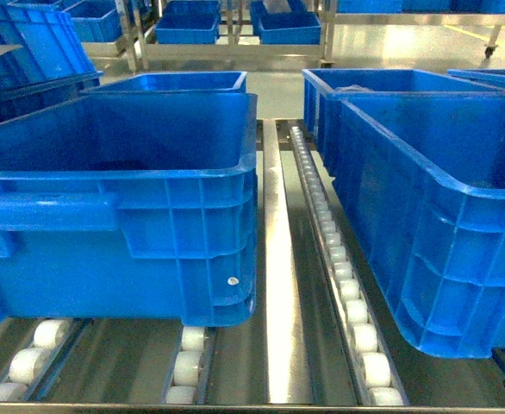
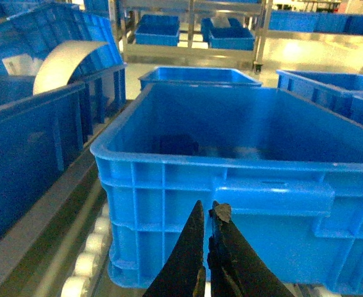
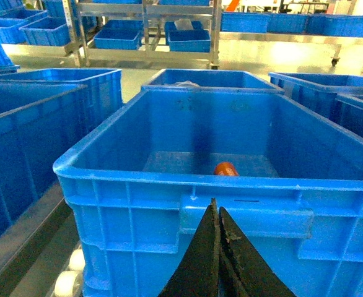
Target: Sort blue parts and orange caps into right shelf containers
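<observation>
Claws pinched shut and empty: my right gripper (image 3: 217, 218) sat at lower centre, an orange cap (image 3: 226, 169) straight ahead inside the bin (image 3: 169, 185); my left gripper (image 2: 207, 213) likewise closed.

Two containers (image 1: 123, 172) side by side on shelf (image 1: 287, 285) — cap (image 3: 226, 169) in right one.

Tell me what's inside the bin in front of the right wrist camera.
One orange cap lies on the floor of the container, seen just over the near rim. The floor just behind the near wall is hidden by the rim, so anything there cannot be seen. The right tool is outside, shut.
</observation>
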{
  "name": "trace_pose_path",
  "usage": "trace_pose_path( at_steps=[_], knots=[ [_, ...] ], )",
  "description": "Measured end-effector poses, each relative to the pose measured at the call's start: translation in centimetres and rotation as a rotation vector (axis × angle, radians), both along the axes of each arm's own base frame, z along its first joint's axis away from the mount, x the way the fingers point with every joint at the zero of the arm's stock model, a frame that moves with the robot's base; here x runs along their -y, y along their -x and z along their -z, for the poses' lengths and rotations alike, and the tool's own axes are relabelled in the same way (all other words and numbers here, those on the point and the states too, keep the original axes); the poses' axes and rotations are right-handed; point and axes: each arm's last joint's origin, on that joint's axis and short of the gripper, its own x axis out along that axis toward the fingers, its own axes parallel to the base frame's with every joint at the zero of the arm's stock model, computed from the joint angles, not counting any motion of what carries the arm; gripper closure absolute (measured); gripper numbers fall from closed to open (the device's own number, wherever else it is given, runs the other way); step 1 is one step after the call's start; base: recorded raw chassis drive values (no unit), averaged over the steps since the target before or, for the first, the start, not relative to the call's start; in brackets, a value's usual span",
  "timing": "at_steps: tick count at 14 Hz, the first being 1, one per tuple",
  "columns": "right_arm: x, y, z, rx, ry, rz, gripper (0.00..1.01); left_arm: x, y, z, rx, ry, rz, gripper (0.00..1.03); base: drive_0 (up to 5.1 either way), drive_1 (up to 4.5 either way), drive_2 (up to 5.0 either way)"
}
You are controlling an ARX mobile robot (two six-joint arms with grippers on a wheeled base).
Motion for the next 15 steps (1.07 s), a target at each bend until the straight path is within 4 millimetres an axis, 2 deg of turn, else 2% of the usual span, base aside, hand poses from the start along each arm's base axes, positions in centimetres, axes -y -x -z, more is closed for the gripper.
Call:
trace_pose_path(
  at_steps=[7,15],
  knots=[
    [0.0,2.0,-0.7,0.026,0.000,0.000,1.00,0.0,2.1,-0.9,0.029,0.000,0.000,1.01,0.0,0.00,0.0],
    [0.0,3.4,-0.7,0.029,0.000,0.000,1.00,0.0,3.6,-0.9,0.032,0.000,0.000,1.01,0.0,0.00,0.0]
  ],
)
